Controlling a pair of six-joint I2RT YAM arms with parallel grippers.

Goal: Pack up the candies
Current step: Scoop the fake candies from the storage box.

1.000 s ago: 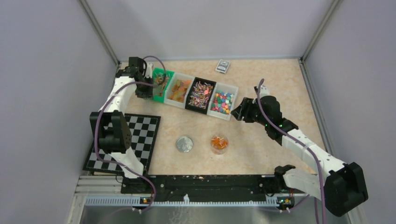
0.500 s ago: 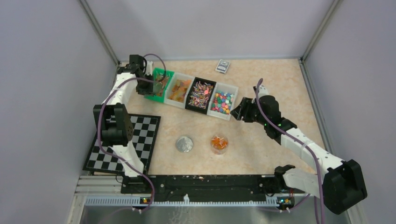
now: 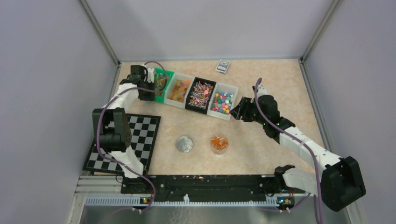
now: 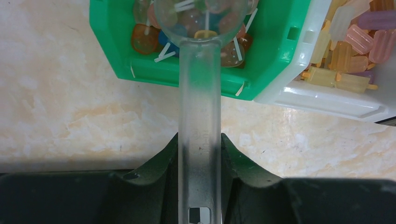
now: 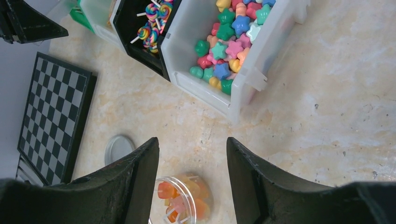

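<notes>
My left gripper (image 4: 200, 144) is shut on the handle of a clear plastic scoop (image 4: 200, 93). The scoop's bowl is over the green bin (image 4: 112, 51), which holds orange, red and blue candies on white sticks (image 4: 142, 37). Candies show through the clear bowl; I cannot tell whether any lie in it. In the top view the left gripper (image 3: 148, 85) is at the green bin (image 3: 162, 74). My right gripper (image 3: 239, 110) is open and empty above the table, right of the bins. A clear cup (image 3: 219, 144) with orange candies (image 5: 168, 137) stands below it.
Beside the green bin stand a white bin of pale candies (image 3: 180, 90), a black bin of swirl lollipops (image 3: 201, 94) and a white bin of star candies (image 5: 224, 46). A silver lid (image 3: 184, 144) lies left of the cup. A chessboard (image 3: 140, 140) lies at the left, a small box (image 3: 223, 66) at the back.
The left arm's wrist and elbow have shifted a little while the scoop stays at the green bin. The right gripper has stayed nearly in place, still open.
</notes>
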